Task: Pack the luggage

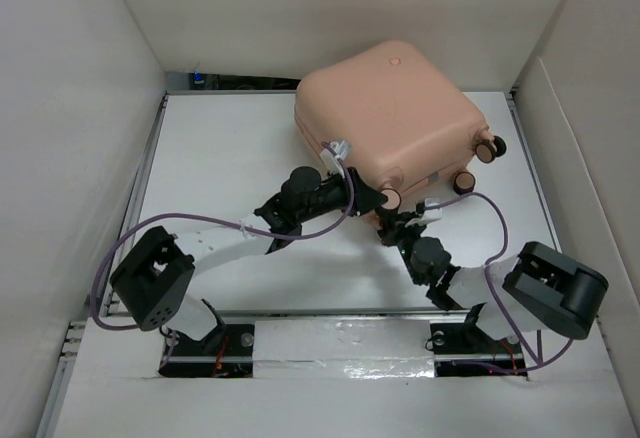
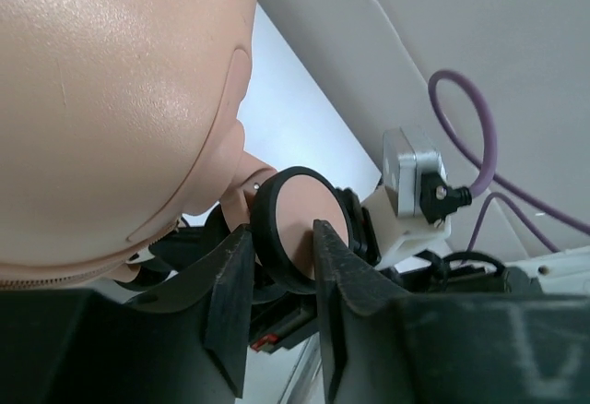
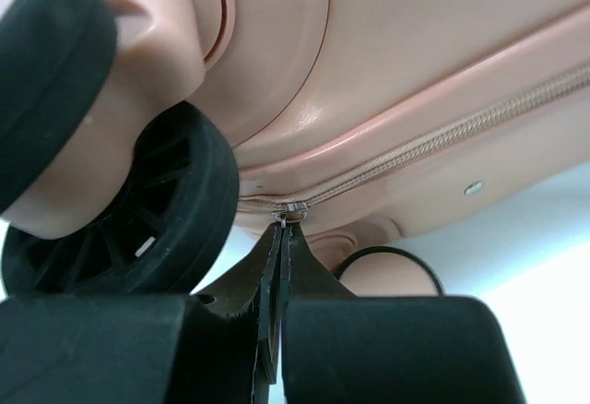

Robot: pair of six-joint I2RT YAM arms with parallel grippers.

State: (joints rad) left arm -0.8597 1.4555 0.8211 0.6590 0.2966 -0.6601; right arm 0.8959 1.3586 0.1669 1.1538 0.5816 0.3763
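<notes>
Out on the white tabletop (image 1: 220, 158), far and just right of centre, the peach-pink hard-shell suitcase (image 1: 390, 108) lies flat with its shell shut and its wheels along the near-right edge. Biggest worry first: nothing seems to pin that case down. A hard tug at its near corner may drag or swing the whole shell across the surface instead of running the zip.

The left gripper (image 2: 281, 233) is in at that near corner, jaws pinched on a black-rimmed pink caster wheel (image 2: 300, 203). A caster swivels and rolls, so that hold could twist loose once load comes on.

Just to its right, the right gripper (image 3: 284, 231) has its jaws clamped tight on the small metal zip pull (image 3: 293, 208), at the end of the pink zip track (image 3: 442, 146). That tab is tiny. Pull off-line and it may slip free, or the slider may bind at the rounded corner. The two wrists also sit close together, so a clash is possible.
</notes>
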